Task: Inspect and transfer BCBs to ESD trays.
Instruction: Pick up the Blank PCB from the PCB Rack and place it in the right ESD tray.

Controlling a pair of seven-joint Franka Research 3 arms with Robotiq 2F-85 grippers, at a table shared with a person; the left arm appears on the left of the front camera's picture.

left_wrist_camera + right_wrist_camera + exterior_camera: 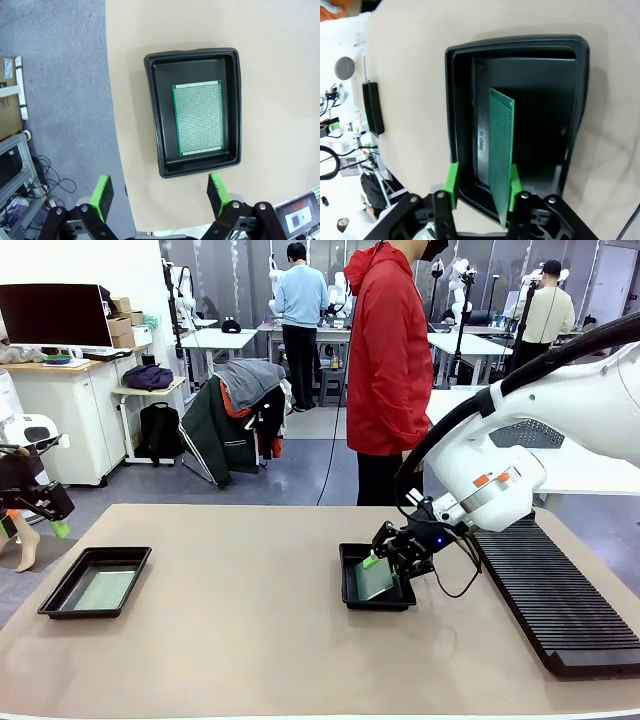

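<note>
- Right gripper is down over the tray in the middle of the table, roughly 3 o'clock from table centre.
- In the right wrist view a green board stands on edge inside that tray, tilted, its lower end between the two green pads. The pad at 3 o'clock sits right against the board, while the other pad has a gap between it and the board. So the jaws look part-open, and I can't tell if the board is truly gripped or just leaning there.
- From the front, that board shows as a pale green sheet slanting in the tray just under the gripper.
- Left gripper is spread wide and holds nothing. It hangs above the table's edge, with the second tray at 12 o'clock from its fingers.
- The second board lies flat on that tray's floor, nearer one long wall than the other.
- In the front view this tray sits at 9 o'clock on the table, well apart from the first one, with its board inside.
- A long black ribbed rack lies just beside the right tray, at 3 o'clock.
- A person in a red jacket stands at the far side, 12 o'clock.
</note>
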